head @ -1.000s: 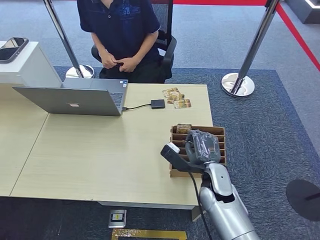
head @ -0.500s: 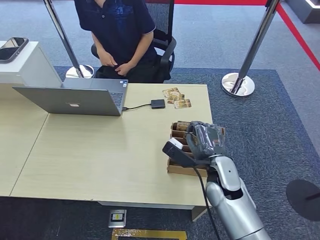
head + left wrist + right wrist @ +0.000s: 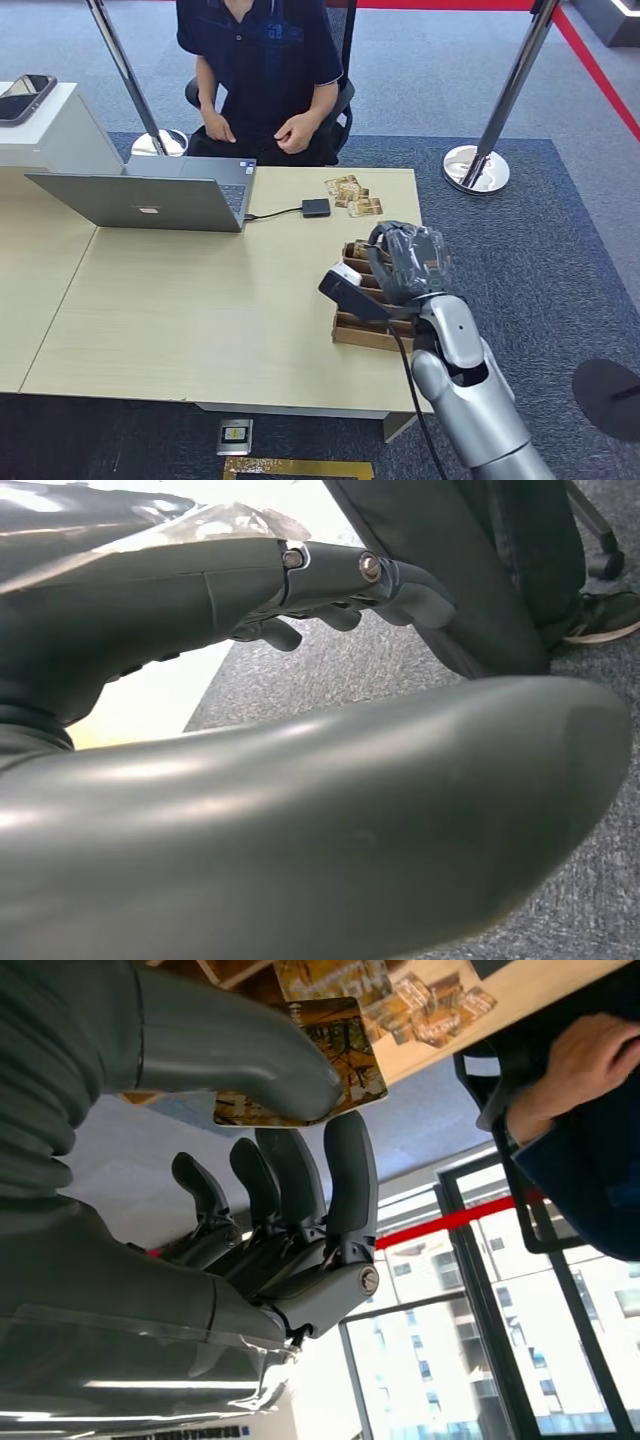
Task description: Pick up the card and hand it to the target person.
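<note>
While seen from the head view, hovered the right hand (image 3: 407, 265) over the brown card holder (image 3: 362, 325) near the table's (image 3: 189, 310) right edge, fingers curled downward; sat beyond the far edge a person (image 3: 264, 70), hands low near the lap; lay loose cards (image 3: 353, 196) beside a small black box (image 3: 316, 207), well apart from the holder; stood a laptop (image 3: 151, 195) farther left.

From the left wrist view, filled most of the picture the left hand (image 3: 302, 810), hanging above grey carpet; could not be told whether apart or together.

From the right wrist view, pressed the thick thumb (image 3: 241, 1050) onto a card (image 3: 332, 1060), with the darker fingers (image 3: 351, 1170) just behind it; looked clamped on that card, though contact on the far face stayed hidden; showed the person's hand (image 3: 581, 1065) at a distance.

Judged as the pick-up step, the card apparently gripped just above the holder; called for next: lifting clear of the slots, then reaching across toward the seated person without loosening the pinch.
</note>
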Available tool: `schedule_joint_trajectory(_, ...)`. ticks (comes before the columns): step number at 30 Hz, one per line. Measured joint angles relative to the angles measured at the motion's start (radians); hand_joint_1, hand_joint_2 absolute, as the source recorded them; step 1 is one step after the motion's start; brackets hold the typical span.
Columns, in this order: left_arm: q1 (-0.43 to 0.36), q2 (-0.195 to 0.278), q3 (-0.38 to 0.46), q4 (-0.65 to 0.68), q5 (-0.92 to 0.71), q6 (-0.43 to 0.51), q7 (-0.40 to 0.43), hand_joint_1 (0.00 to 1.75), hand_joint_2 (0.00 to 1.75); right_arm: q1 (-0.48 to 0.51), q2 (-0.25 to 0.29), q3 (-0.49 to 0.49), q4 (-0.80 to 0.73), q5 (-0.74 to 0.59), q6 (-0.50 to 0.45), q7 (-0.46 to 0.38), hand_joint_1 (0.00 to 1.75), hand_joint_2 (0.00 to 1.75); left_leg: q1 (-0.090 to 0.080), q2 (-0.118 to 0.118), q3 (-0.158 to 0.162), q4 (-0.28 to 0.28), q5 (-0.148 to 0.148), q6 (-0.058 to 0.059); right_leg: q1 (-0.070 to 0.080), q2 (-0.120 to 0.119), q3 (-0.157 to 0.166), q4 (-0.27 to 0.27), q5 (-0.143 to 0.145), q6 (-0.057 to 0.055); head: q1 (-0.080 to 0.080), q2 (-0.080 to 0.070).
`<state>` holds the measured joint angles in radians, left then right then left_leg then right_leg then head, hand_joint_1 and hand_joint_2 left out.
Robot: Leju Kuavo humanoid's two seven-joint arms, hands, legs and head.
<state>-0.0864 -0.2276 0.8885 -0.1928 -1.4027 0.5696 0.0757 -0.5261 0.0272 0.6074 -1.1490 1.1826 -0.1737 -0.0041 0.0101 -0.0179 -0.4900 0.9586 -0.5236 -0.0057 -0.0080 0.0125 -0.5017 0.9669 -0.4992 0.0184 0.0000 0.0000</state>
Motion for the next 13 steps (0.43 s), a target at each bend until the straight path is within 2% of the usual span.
schedule_joint_trajectory(6,0.0,-0.003,-0.012,0.0,-0.008,-0.003,0.003,0.0,0.0,-0.115,0.059,0.016,0.117,-0.033,0.013,-0.004,1.33,1.75,0.0,0.0,0.001,0.0,0.0,0.0,0.0,0.0,0.001,0.0,0.0,0.0,0.0,0.0)
schedule_joint_trajectory(9,0.0,-0.003,-0.017,0.0,-0.01,-0.004,0.004,0.0,0.0,-0.14,0.075,0.023,0.154,-0.035,0.005,-0.004,1.32,1.75,0.0,0.0,0.001,-0.001,0.001,0.0,0.0,0.0,0.0,0.0,0.001,0.0,0.0,0.0)
schedule_joint_trajectory(13,-0.002,-0.002,-0.025,0.001,-0.017,-0.005,0.007,0.0,0.0,-0.223,0.13,0.047,0.257,-0.036,-0.002,-0.001,1.3,1.75,0.0,0.001,0.0,-0.001,0.001,0.0,0.0,0.001,0.0,0.0,0.001,0.0,0.0,0.0)
